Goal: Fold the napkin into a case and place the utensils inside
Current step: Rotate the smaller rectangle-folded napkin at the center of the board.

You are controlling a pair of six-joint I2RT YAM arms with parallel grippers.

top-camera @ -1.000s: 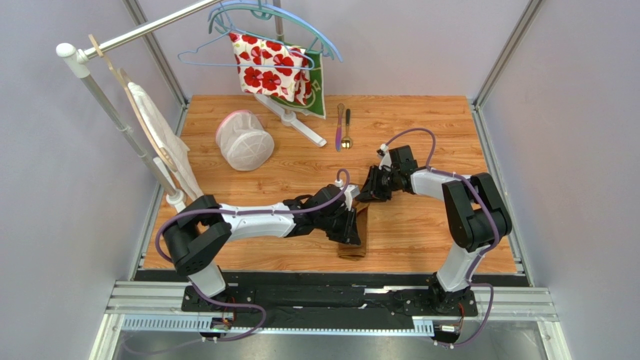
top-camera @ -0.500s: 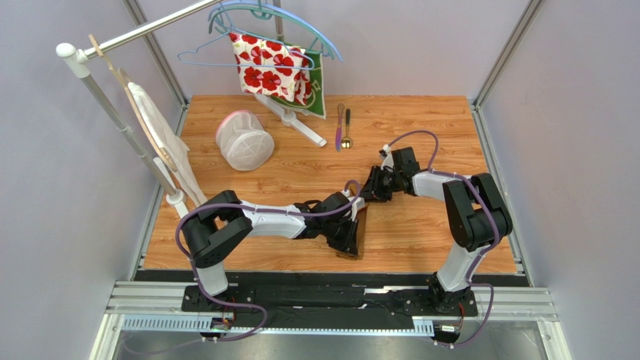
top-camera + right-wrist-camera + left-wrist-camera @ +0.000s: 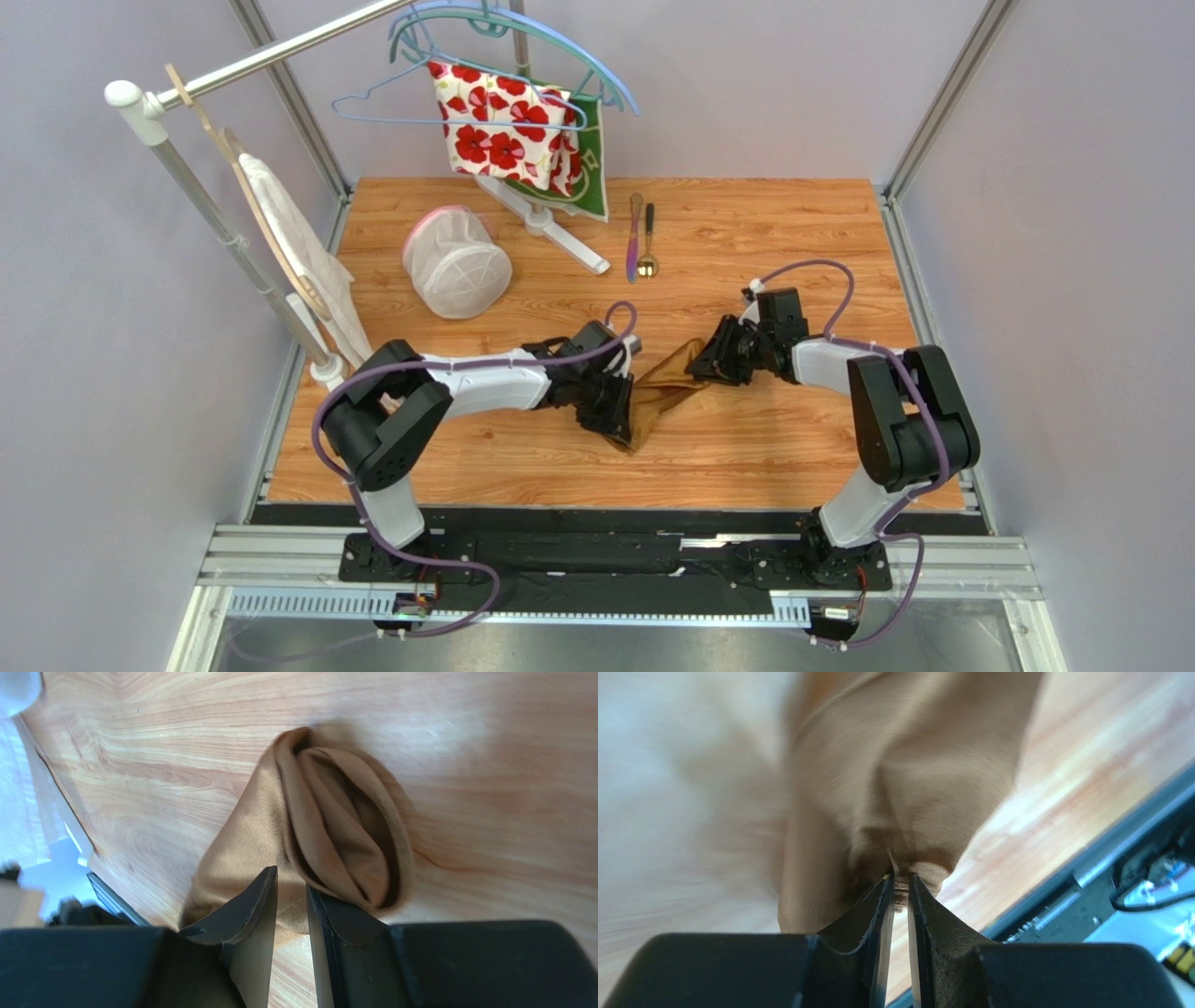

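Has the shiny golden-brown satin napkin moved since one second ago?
Yes. The napkin moved farther from the black rail, toward the utensils; the left gripper holds it, and the right gripper is part open at its other end.

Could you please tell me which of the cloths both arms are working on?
The golden-brown napkin, at the middle, held in the left arm's jaws only, the right arm's part open at its other end; the red-flowered cloth and the green cloth hang at the back, untouched.

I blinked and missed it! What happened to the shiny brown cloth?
The napkin, a narrow folded strip a second ago, now stretches slantwise between the left gripper and right gripper, only the left pinching it. The right gripper moved rightward, the left away from the front edge. The knife and spoon stayed put.
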